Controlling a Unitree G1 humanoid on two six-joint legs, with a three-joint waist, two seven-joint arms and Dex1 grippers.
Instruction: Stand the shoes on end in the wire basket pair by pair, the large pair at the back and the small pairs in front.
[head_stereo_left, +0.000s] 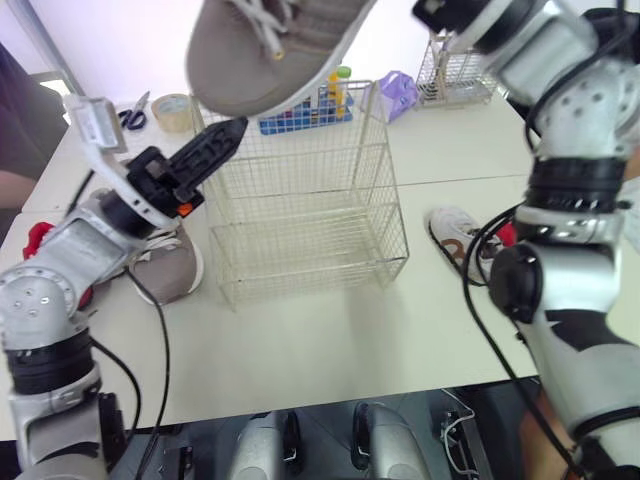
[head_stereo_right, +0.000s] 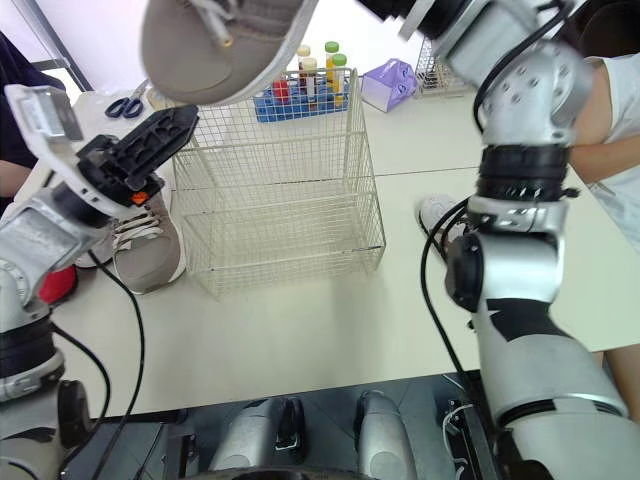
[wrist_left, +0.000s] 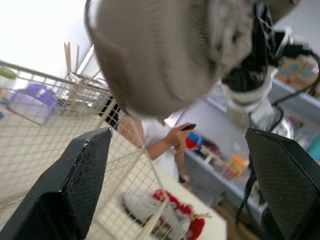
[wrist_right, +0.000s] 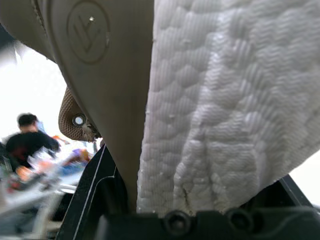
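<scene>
My right gripper (head_stereo_left: 432, 12) clenches the large grey sneaker (head_stereo_left: 270, 50), probably light, by its stiff sole at the heel, above the wire basket (head_stereo_left: 300, 200); my left gripper (head_stereo_left: 225, 135) stands released below its soft toe.

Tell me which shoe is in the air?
The big grey shoe in the right pincer, over the wire basket. The grey twin and white shoe sit on the table.

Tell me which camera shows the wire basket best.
The left eye view: nearly the whole wire basket stands centred on the table, empty. The right eye view shows it much the same; the left wrist view catches just a close wire corner.
</scene>
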